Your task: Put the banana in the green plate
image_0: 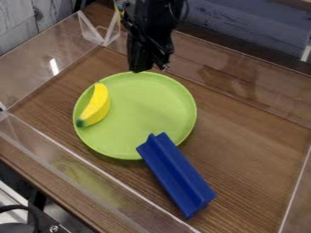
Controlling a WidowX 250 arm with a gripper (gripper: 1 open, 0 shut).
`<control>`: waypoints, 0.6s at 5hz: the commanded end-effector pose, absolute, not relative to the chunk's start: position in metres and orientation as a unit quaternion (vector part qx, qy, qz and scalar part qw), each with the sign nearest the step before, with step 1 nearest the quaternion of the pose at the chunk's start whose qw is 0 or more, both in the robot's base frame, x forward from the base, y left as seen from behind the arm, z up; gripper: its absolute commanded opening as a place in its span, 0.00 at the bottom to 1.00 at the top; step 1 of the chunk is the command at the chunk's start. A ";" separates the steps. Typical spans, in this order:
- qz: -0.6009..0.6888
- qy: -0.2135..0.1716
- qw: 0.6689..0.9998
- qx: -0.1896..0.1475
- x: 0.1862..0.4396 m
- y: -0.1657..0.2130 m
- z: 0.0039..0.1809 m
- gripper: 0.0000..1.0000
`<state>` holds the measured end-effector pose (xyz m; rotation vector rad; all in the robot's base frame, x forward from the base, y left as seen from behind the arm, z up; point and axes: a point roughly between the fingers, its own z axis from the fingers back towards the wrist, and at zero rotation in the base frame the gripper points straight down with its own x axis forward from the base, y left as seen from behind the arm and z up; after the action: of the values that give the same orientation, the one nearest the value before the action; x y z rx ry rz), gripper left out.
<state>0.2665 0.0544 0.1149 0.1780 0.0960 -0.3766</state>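
Note:
The yellow banana [94, 104] lies on the left part of the lime-green plate [152, 116], its greenish tip toward the near left rim. My black gripper [145, 65] hangs pointing down over the plate's far rim, well apart from the banana. Its fingers are apart with nothing between them.
A blue rectangular block [175, 173] rests against the plate's near right rim. A yellow-labelled can [125, 19] stands behind the arm at the back. Clear plastic walls [36, 136] ring the wooden table on the left, the near side and the right.

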 end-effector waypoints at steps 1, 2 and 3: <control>-0.165 0.019 0.981 0.101 0.276 0.063 0.127 0.00; -0.149 0.018 0.983 0.103 0.277 0.068 0.125 0.00; -0.133 0.017 0.985 0.105 0.278 0.072 0.122 0.00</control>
<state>0.2688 0.0687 0.1074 0.1882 0.0929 -0.2736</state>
